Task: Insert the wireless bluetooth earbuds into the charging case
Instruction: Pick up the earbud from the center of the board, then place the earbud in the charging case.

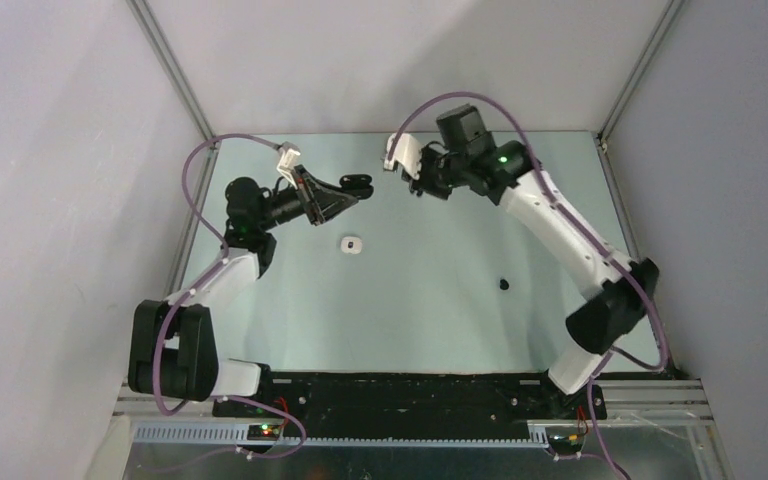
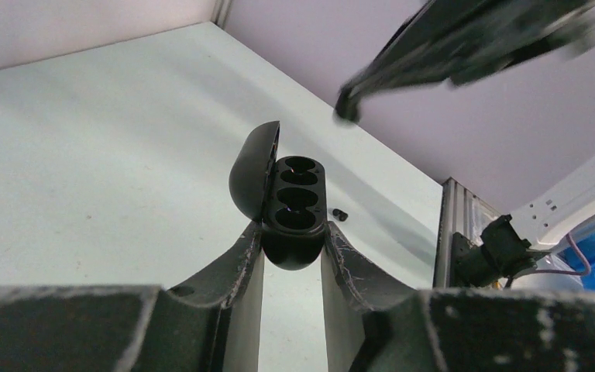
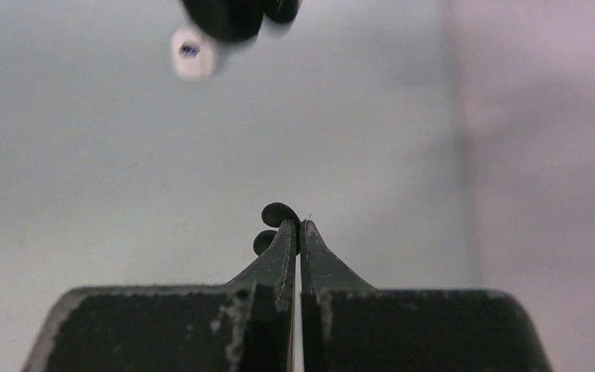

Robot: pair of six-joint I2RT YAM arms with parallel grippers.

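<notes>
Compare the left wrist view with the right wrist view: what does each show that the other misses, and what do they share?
Left wrist only: the black charging case seen open, its wells apparently empty, gripped by the left hand; a loose black earbud on the table. Right wrist only: a blurred white case. Both: the table; the right hand shut on a second black earbud, blurred in the left wrist view; and, blurred in the right wrist view, the black charging case.

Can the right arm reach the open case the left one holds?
Likely yes: the case, lid open in the left gripper, has only air between it and the right gripper, holding an earbud.
</notes>
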